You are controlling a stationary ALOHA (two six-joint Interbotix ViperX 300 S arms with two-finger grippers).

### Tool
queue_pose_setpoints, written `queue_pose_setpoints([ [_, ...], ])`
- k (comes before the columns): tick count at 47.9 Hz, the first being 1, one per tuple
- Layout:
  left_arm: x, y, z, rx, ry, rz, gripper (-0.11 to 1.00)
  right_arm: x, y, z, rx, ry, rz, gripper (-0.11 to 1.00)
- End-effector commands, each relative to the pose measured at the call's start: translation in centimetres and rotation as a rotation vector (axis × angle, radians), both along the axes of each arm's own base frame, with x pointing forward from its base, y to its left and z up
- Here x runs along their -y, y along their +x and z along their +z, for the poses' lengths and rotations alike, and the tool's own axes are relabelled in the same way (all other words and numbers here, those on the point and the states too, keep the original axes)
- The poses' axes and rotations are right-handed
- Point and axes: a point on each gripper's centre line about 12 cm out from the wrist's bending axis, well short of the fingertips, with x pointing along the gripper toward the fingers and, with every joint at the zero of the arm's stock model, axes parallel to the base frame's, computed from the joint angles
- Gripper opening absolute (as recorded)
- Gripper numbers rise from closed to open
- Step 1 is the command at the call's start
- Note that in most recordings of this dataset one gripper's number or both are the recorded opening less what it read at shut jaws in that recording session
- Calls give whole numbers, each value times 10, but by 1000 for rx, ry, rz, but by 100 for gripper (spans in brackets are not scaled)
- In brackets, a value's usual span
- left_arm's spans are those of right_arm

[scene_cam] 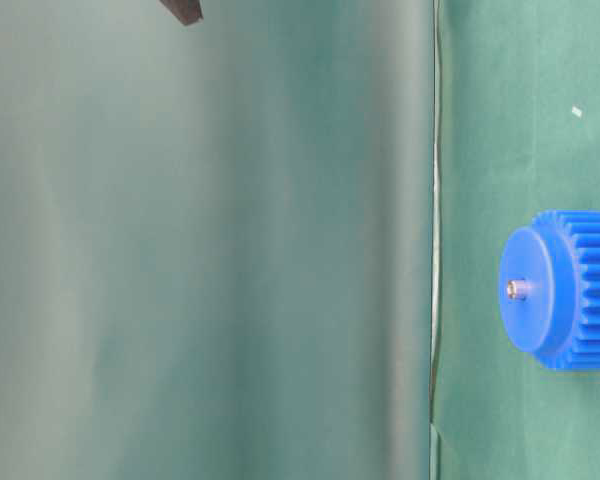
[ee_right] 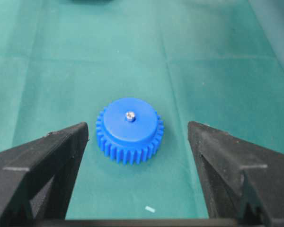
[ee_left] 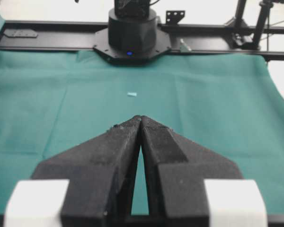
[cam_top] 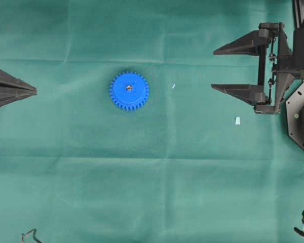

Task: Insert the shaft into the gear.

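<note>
Both grippers are empty. Right gripper point(cam_top: 213, 70) sits at the right side of the overhead view with its two black fingers point(cam_top: 235, 45) spread wide apart, pointing toward the middle of the table and holding nothing. From its own wrist camera the fingers point(ee_right: 61, 146) frame the gear on either side, well clear of it, with bare cloth between.

Left gripper point(cam_top: 34, 91) rests at the left edge of the overhead view, its fingers pressed together into a single point with nothing between them. Its wrist camera shows the tips point(ee_left: 141, 118) meeting over the cloth.

Gear point(cam_top: 129, 90), bright blue and toothed all round, lies flat on the green cloth point(cam_top: 142, 192) a little left of centre, well apart from both grippers. Shaft point(cam_top: 128, 87) stands in the gear's centre hole: a small grey metal pin with a shiny end poking up just above the hub, seen clearly in the right wrist view point(ee_right: 130, 116) and in the table-level view point(scene_cam: 517, 289).

A tiny pale fleck point(cam_top: 174, 86) lies on the cloth to the right of the gear, between it and the right gripper. A pale trapezoid scrap point(cam_top: 237, 120) lies farther right, near the right gripper's lower finger.
</note>
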Motion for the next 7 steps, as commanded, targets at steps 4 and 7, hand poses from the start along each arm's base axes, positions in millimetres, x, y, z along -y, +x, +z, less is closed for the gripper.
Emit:
queue_pose_setpoints([
  [4, 0, 2, 10, 26, 2, -2, 2, 0, 2, 7, 25, 1, 0, 86],
  [7, 0, 2, 10, 26, 2, -2, 2, 0, 2, 7, 25, -1, 0, 86],
])
